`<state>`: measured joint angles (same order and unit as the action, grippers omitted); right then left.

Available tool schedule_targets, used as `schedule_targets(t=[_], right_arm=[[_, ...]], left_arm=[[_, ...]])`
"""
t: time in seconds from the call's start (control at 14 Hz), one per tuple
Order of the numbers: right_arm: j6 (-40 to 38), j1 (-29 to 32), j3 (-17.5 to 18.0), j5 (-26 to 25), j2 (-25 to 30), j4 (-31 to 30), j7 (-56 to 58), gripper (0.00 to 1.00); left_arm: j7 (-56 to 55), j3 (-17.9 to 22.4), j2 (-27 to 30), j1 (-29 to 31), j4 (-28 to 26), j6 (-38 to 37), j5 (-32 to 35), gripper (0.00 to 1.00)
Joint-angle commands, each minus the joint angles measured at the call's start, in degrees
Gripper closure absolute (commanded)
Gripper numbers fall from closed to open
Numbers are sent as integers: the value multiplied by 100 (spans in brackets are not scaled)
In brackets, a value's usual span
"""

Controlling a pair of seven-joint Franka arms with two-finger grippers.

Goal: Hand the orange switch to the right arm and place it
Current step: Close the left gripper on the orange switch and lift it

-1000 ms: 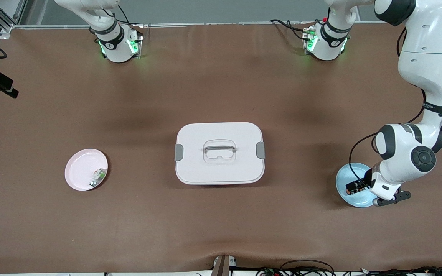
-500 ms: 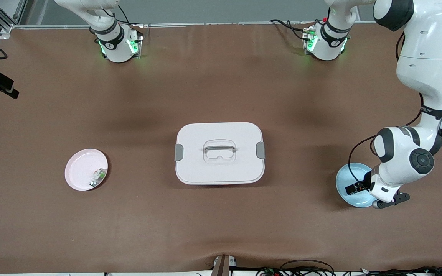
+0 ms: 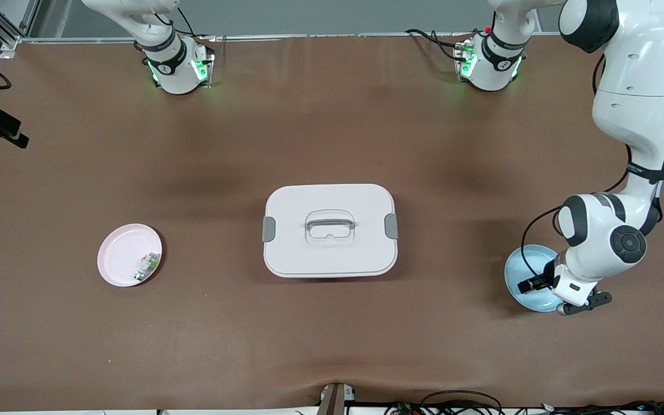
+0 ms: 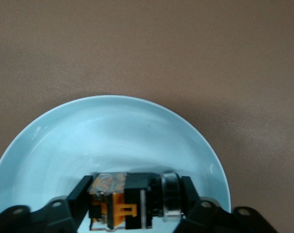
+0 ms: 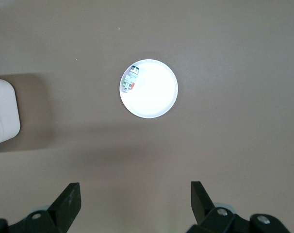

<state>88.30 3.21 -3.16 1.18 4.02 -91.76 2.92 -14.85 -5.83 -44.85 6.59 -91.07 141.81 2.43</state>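
The switch [image 4: 130, 204] lies in the blue plate [image 4: 137, 131] at the left arm's end of the table, and the left gripper [image 4: 134, 201] is down over it. Its two black fingers [image 4: 81, 194] sit one at each end of the switch, right up against it or nearly so; I cannot tell for sure whether they press it. The gap between them is still wide, just the length of the part.

The switch lies on its side, its long axis running straight from one finger to the other. The orange end with its orange clip points at one finger, the silver ring [image 4: 169, 196] and black round end at the other.

In the front view the left gripper [image 3: 531, 284] is low in the plate [image 3: 525, 288], with the arm's wrist over the plate's rim.

A white box [image 3: 329, 230] with a handle and grey clips stands mid-table, well apart from the plate. Toward the right arm's end lies a pink plate [image 3: 121, 256] holding a small white-and-green part [image 3: 145, 266].

The right gripper [image 5: 135, 201] waits high over the table near that pink plate [image 5: 154, 94], fingers spread wide and holding nothing.
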Motion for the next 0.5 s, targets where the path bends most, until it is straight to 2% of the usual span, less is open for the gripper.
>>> schedule_targets(t=[0.0,0.07,0.43], right_arm=[[-85,57,52,-30,-68,140,34,0],[-76,57,52,-30,-68,140,34,0],[-76,49,52,-30,-68,140,34,0]], left_arm=[[-44,-15,-59,0,221,31,-85,88],[-44,-23,-33,-9,283,23,-85,100],[-35,-172,459,17,283,-450,-85,100]])
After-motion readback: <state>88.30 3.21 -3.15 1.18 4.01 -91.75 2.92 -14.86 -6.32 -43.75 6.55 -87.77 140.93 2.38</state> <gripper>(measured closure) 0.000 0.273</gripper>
